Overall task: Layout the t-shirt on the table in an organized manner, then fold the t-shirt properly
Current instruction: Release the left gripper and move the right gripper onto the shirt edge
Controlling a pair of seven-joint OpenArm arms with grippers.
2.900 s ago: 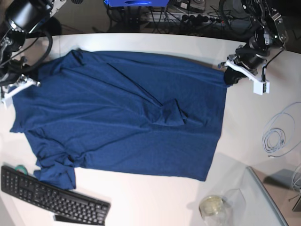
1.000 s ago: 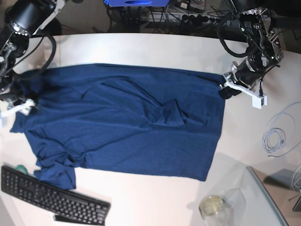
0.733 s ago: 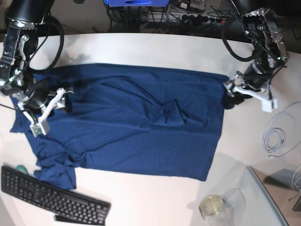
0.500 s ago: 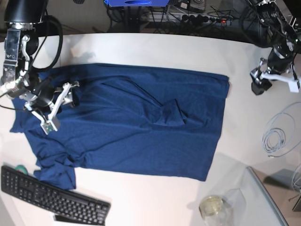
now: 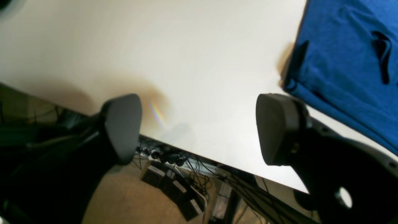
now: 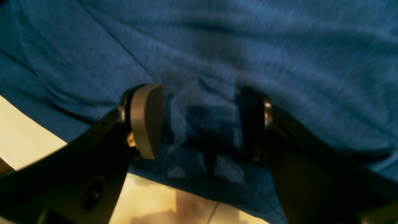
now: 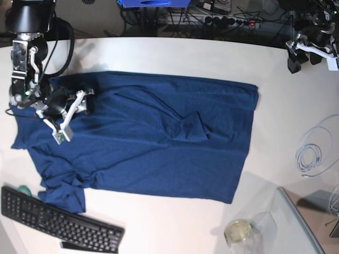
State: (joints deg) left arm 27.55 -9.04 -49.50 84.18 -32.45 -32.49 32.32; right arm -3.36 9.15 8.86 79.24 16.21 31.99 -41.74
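At the near edge of the table [image 7: 175,227] the black keyboard [image 7: 58,222] and the glass jar [image 7: 239,232] sit where they sat in the earlier frames, and the coiled white cable [image 7: 312,151] lies unchanged at the side. The t-shirt [image 7: 153,137] is spread across the middle of the white top, dark navy, with a raised fold near its centre and a bunched sleeve close to the keyboard; its outline matches that of half a second ago.

The right gripper [image 7: 74,114] now hangs over the collar-side part of the shirt, shifted a little further in over the cloth than before. Its wrist view shows the jaws parted with blue fabric beneath and between them, nothing pinched.

Farther back, the left gripper [image 7: 304,55] has let go of the shirt's far corner, which it pinched a second ago, and has drawn away toward the table's far edge. Its jaws stand wide apart over bare white tabletop, the shirt's hem lying flat and well clear of it.
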